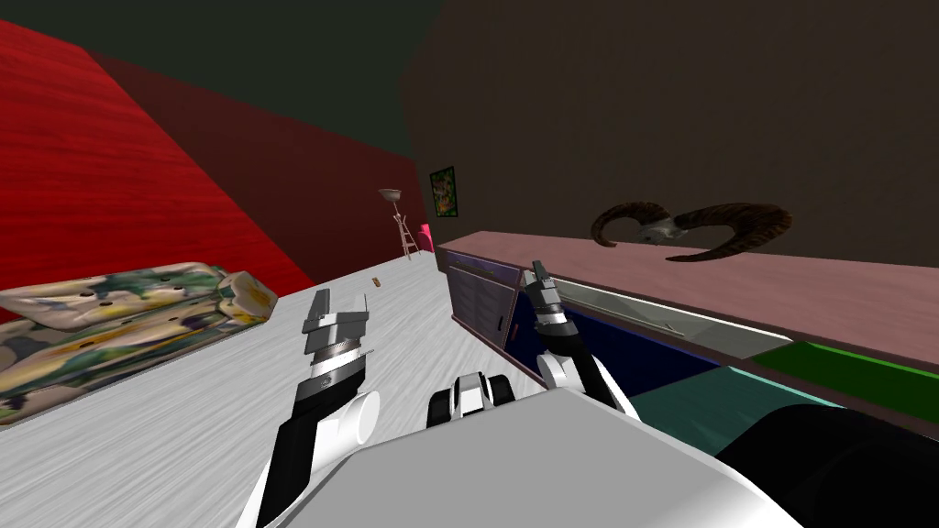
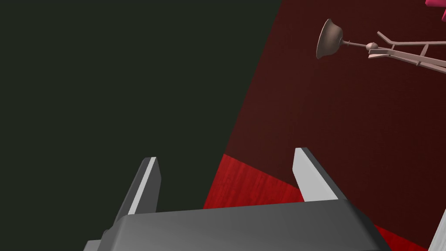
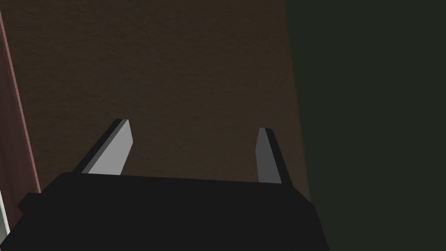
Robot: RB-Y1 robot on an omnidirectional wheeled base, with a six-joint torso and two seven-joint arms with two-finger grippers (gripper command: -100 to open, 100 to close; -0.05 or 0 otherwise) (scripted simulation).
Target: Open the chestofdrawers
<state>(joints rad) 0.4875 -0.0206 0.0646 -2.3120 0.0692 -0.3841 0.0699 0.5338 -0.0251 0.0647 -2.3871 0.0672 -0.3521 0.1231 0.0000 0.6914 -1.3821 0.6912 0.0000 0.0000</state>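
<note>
The chest of drawers (image 1: 734,284) is a long low unit with a dull pink top, running along the brown wall on my right. Its front shows a dark grey-purple panel (image 1: 477,307), then blue (image 1: 642,357), teal and green faces. My right gripper (image 1: 537,268) is raised just in front of the chest's upper front edge, beside the grey-purple panel. In the right wrist view the right gripper (image 3: 194,125) is open with nothing between its fingers, facing the brown wall. My left gripper (image 1: 320,298) is raised over the pale floor, away from the chest. In the left wrist view the left gripper (image 2: 225,154) is open and empty.
A horned skull (image 1: 688,229) lies on the chest's top. A patterned sofa (image 1: 119,321) stands at the left by the red wall. A floor lamp (image 1: 396,220), a pink object (image 1: 425,236) and a framed picture (image 1: 444,191) are at the far end. A small brown item (image 1: 376,281) lies on the floor.
</note>
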